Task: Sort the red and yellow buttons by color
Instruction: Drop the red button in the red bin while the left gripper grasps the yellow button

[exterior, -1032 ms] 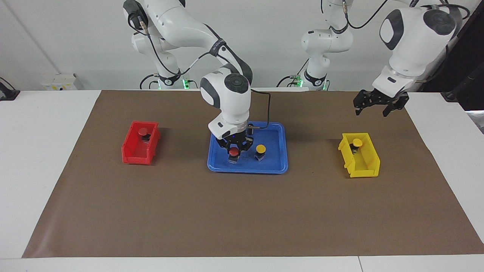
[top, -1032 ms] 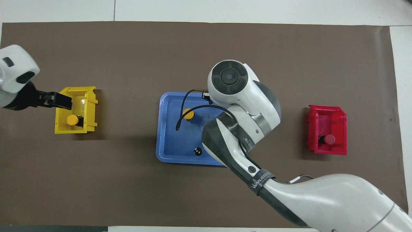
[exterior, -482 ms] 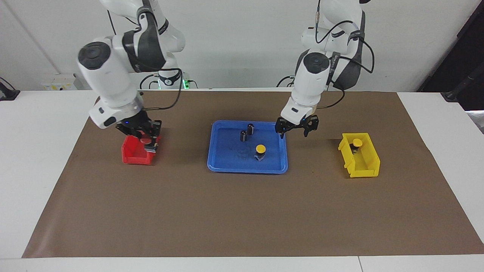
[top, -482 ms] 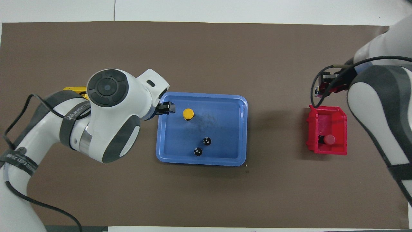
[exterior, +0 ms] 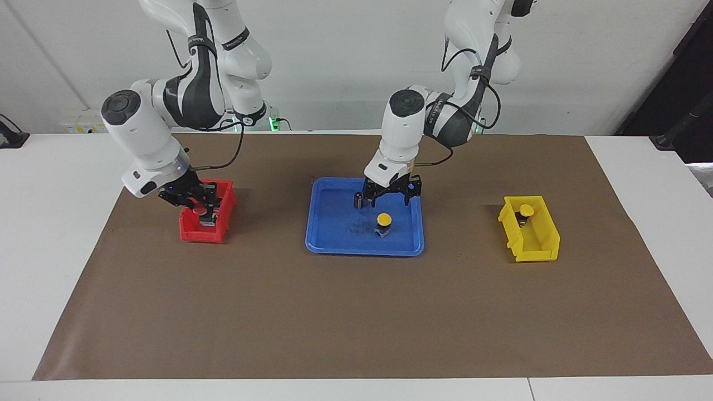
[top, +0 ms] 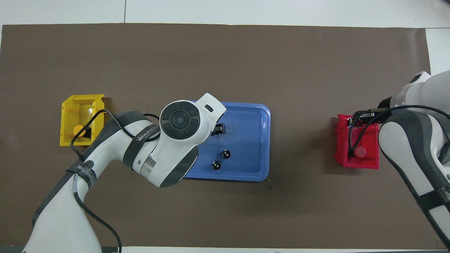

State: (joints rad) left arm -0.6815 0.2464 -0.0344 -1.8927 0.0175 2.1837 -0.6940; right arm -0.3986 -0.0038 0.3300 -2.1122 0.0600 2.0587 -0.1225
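Inside the blue tray (exterior: 323, 245), the yellow button (exterior: 383, 219) stands upright directly beneath the left gripper (exterior: 390, 193), whose fingers are spread empty; the right gripper (exterior: 196, 207) grips a red button (exterior: 198, 210) over the red bin (exterior: 192, 234).

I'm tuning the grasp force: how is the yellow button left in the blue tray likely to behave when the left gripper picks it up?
The yellow button looks rigid: hard cap on a stubby base. Its wide cap over a narrower base probably makes it tip if nudged sideways. It seems small and light, so the left gripper over the blue tray likely needs little force.
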